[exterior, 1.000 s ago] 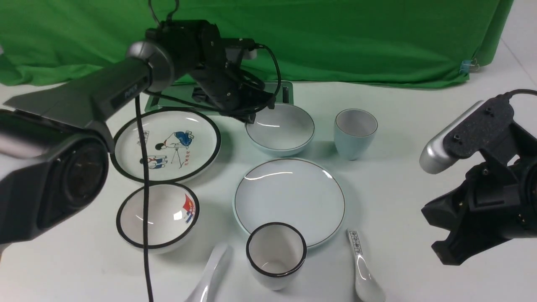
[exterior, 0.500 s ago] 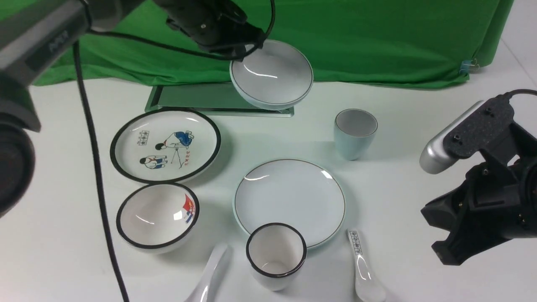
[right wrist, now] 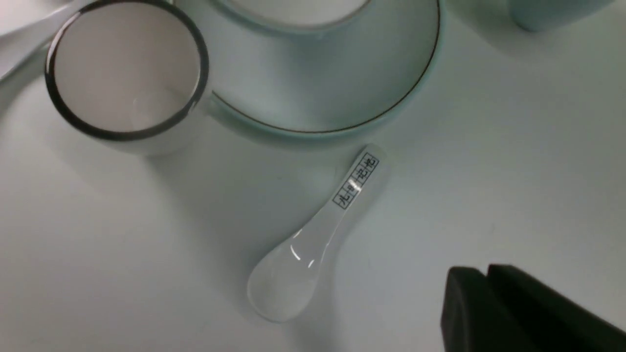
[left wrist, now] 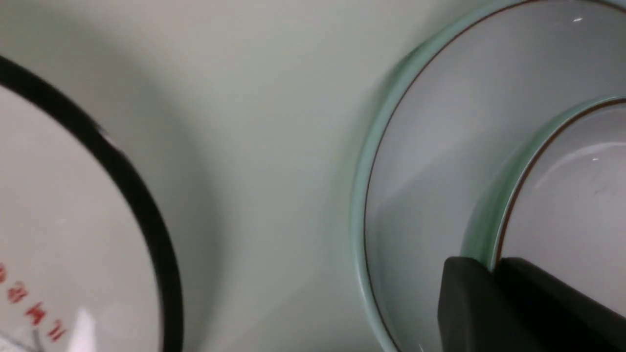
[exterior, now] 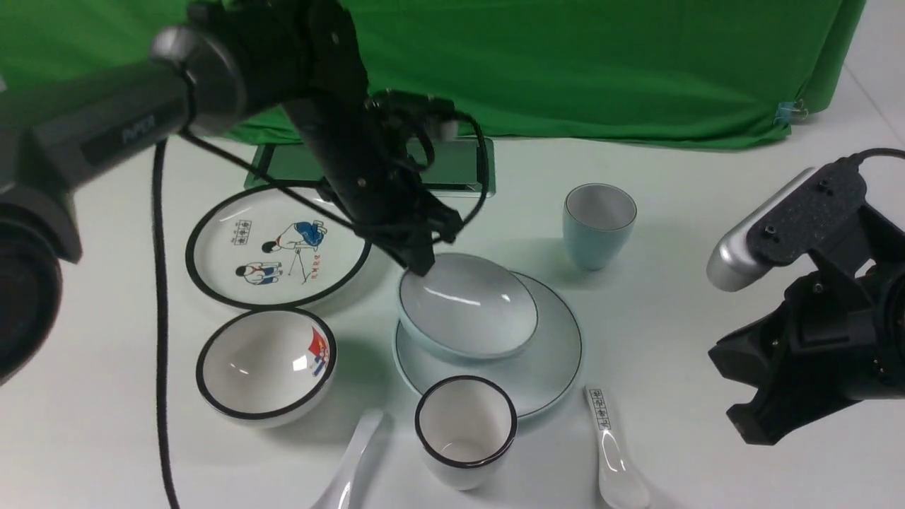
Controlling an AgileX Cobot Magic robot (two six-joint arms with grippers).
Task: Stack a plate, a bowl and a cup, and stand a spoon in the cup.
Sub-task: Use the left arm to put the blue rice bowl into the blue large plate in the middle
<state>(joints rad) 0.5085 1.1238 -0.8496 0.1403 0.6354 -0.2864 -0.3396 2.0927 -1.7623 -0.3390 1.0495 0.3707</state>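
Note:
My left gripper [exterior: 421,263] is shut on the far left rim of the pale blue bowl [exterior: 466,305], which hangs tilted over or rests on the pale blue plate [exterior: 558,339]. The left wrist view shows the jaws [left wrist: 493,266] pinching the bowl's rim [left wrist: 508,190] over the plate [left wrist: 420,161]. The pale blue cup [exterior: 598,225] stands upright behind the plate on the right. The plain white spoon [exterior: 353,463] lies at the front edge, partly cut off. My right gripper [right wrist: 486,274] is shut and empty, hovering at the right above bare table.
A black-rimmed cartoon plate [exterior: 278,244] and black-rimmed bowl [exterior: 266,364] lie at the left. A black-rimmed cup [exterior: 464,430] stands just in front of the blue plate. A spoon with printed characters [exterior: 614,452] lies right of it. A green tray [exterior: 452,166] sits at the back by the green cloth.
My left gripper lifted the bowl from its spot behind the plate, raised it high by the green cloth, then brought it down and forward over the blue plate. The right arm stayed still.

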